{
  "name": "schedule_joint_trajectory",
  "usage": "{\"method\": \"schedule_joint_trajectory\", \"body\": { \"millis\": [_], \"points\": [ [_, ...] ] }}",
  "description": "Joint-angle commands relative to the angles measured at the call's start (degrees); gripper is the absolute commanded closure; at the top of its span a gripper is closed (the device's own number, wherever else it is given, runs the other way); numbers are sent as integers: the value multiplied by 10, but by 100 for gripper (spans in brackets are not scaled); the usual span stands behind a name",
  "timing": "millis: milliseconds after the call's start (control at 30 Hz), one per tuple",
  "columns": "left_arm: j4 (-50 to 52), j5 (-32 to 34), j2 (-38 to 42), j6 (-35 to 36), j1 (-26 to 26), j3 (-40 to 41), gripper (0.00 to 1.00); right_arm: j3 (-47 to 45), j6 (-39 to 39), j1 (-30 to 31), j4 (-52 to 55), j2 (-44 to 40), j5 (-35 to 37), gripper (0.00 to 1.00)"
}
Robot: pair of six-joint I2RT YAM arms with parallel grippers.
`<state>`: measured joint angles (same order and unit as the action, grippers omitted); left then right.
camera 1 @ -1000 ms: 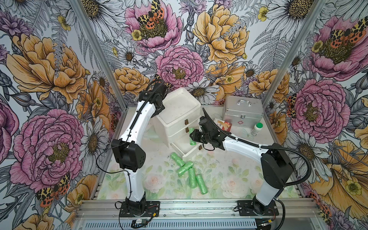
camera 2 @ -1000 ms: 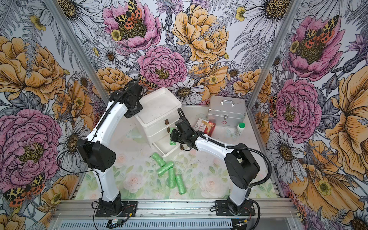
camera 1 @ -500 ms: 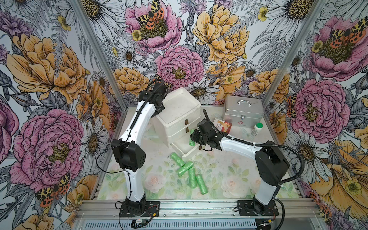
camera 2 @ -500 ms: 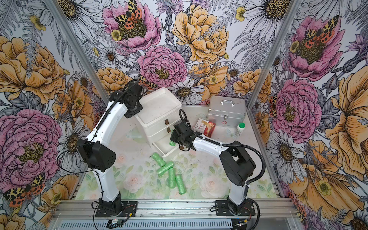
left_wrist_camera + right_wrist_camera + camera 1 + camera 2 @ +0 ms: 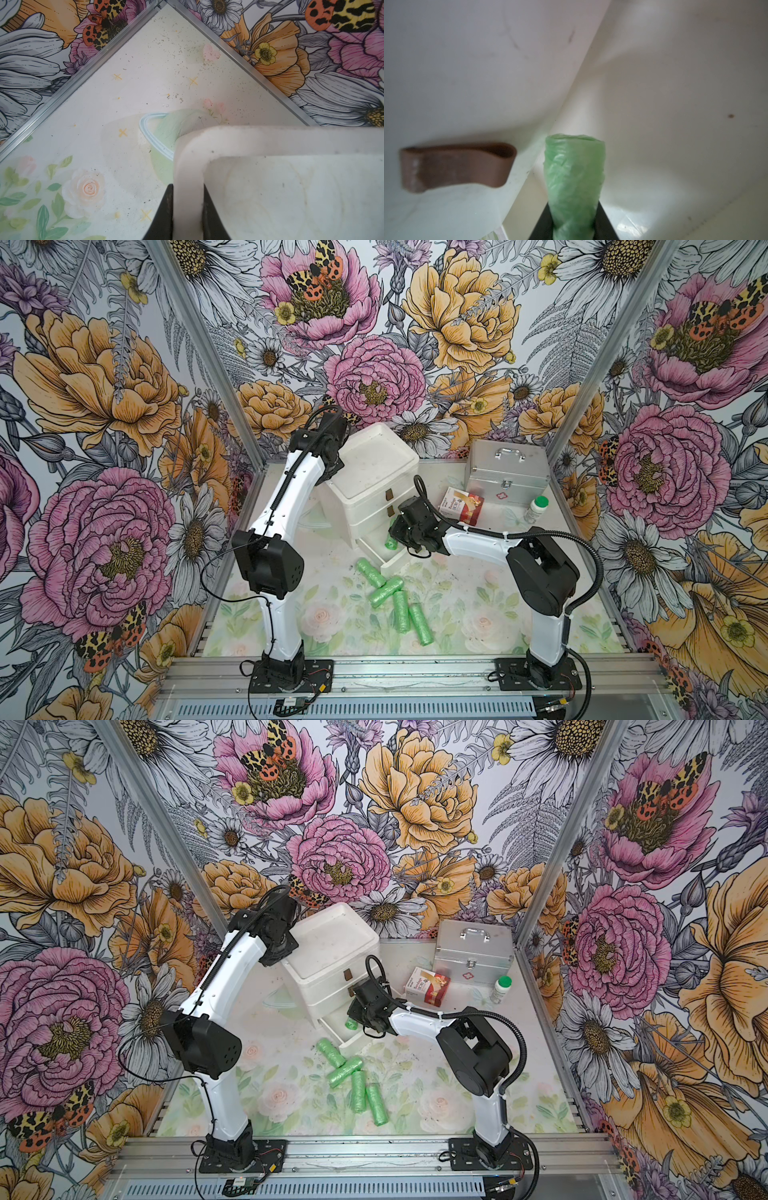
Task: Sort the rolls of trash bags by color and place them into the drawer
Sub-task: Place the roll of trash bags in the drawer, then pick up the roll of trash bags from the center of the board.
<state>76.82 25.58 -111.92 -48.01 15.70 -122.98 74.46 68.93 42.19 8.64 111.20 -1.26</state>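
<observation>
While the right claw [image 5: 573, 209] grasps a crinkly green roll [image 5: 574, 172] around its middle, its long axis lies across the fingers, ends pointing to the back and front over the open white plastic drawer [image 5: 394, 562]. The left claw [image 5: 188, 193] clenches the chest's rim [image 5: 270, 139]. Four more green rolls [image 5: 385, 592] lie nearer on the floral-print table [image 5: 478, 614], amid flowered walls [image 5: 374, 377].
</observation>
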Motion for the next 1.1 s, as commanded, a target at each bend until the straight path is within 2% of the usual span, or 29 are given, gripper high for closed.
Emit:
{"method": "schedule_joint_trajectory", "body": {
  "millis": [0,67,133,333,600,767,900,1067],
  "points": [
    [70,-93,-29,-24,13,38,100,31,13,3,-15,13,5,58],
    [70,-93,-30,-24,13,38,100,37,12,3,-16,15,-3,49],
    [70,-91,-29,-23,12,39,100,38,11,3,-15,15,-9,45],
    [70,-93,-31,-23,13,40,100,20,-24,3,-16,-13,-15,44],
    [71,-95,-38,-20,13,32,100,-62,-190,3,-11,-143,-16,45],
    [71,-99,-35,-18,11,22,100,-137,-249,5,47,-225,-46,44],
    [70,-97,-31,-25,13,25,100,-191,-269,29,122,-290,-30,44],
    [70,-97,-34,-27,15,23,100,-240,-258,102,184,-340,-20,42]
  ]
}}
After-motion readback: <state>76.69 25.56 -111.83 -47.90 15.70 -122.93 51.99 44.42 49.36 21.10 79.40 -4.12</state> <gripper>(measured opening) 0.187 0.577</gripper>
